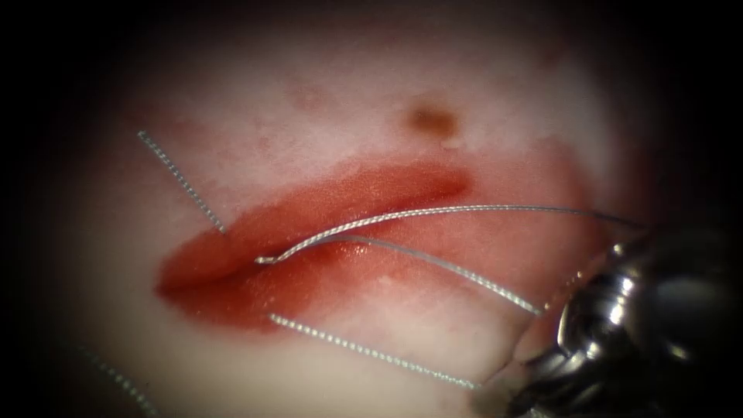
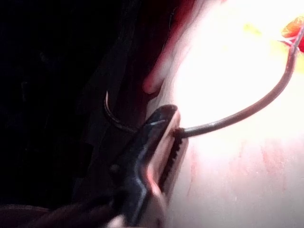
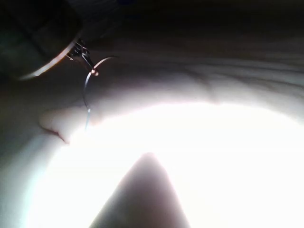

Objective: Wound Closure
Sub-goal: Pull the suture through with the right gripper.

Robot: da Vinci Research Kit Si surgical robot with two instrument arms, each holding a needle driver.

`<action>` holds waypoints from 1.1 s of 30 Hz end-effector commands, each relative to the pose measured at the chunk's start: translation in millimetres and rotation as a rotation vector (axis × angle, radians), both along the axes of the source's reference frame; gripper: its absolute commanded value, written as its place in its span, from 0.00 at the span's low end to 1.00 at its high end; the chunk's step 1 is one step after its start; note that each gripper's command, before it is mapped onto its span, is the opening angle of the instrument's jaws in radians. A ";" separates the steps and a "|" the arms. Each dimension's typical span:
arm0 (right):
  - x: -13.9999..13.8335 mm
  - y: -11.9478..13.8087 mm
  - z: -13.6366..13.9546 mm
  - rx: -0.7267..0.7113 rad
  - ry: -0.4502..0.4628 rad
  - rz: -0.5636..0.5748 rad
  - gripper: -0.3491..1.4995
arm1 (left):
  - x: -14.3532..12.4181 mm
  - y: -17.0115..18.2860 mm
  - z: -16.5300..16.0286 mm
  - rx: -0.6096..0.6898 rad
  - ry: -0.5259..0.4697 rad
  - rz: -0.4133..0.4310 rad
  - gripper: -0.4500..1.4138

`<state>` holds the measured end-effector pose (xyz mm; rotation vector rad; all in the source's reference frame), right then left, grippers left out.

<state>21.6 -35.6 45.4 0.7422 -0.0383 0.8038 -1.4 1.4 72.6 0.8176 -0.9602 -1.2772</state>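
Nearest the endoscope, the right tool (image 1: pixel 561 352) sits low at the right edge of the tissue (image 1: pixel 309 93), well right of the cut (image 1: pixel 309 224). What it grips, if anything, can't tell from here; 2 strand ends run up close to it.

Moving back: thread (image 1: pixel 433 210) all over the place, 5 runs by my count. 1 lies on the pale tissue just this side of the cut. 2 fan out from 1 point in the middle of the cut and sweep off to the right. 1 slants in from the upper left to the cut's left end. A short bit sits down at the lower left. Red fluid (image 1: pixel 232 286) pools along the cut, thickest at its left end. Beyond the cut there's pale tissue w/ a small brown spot (image 1: pixel 432 120).

Farthest off, in the left wrist view: the left tool (image 2: pixel 166 137) is clamped tight on the needle (image 2: pixel 237 116), gripped near 1 end. A short stub sticks out 1 side and the long arc swings away on the other. Whether the far end touches tissue, can't tell.

Judgement: mid-closure, thread is laid through the cut but its edges aren't drawn together yet. The next move calls for a steadier hold nearer mid-curve, plus slack kept clear of the needle.
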 end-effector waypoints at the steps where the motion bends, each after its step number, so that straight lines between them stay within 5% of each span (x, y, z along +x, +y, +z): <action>1: -2.1 -0.2 -0.4 0.007 -0.016 0.018 0.00 | -0.4 1.1 -0.3 -0.010 -0.002 -0.007 0.00; 8: -11.2 -3.2 -2.5 -0.015 -0.076 0.092 0.00 | -1.1 0.9 -0.1 -0.010 0.014 -0.008 0.00; 20: -15.7 -5.2 -4.1 -0.009 -0.161 0.128 0.01 | -0.6 1.0 -0.1 -0.007 0.020 0.005 0.00; 22: -15.4 -5.0 -4.3 -0.047 -0.152 0.152 0.55 | -0.6 1.0 -0.1 -0.007 0.020 0.005 0.00; 23: -15.2 -4.8 -4.4 -0.093 -0.130 0.158 0.74 | -0.6 1.0 -0.1 -0.007 0.020 0.005 0.00; 28: -11.8 -2.9 -6.5 -0.237 -0.046 0.179 0.76 | -0.6 1.0 -0.1 -0.006 0.022 0.007 0.00; 33: -5.3 -1.5 -7.5 -0.266 -0.007 0.102 0.74 | -0.7 0.9 -0.1 -0.006 0.023 0.006 0.00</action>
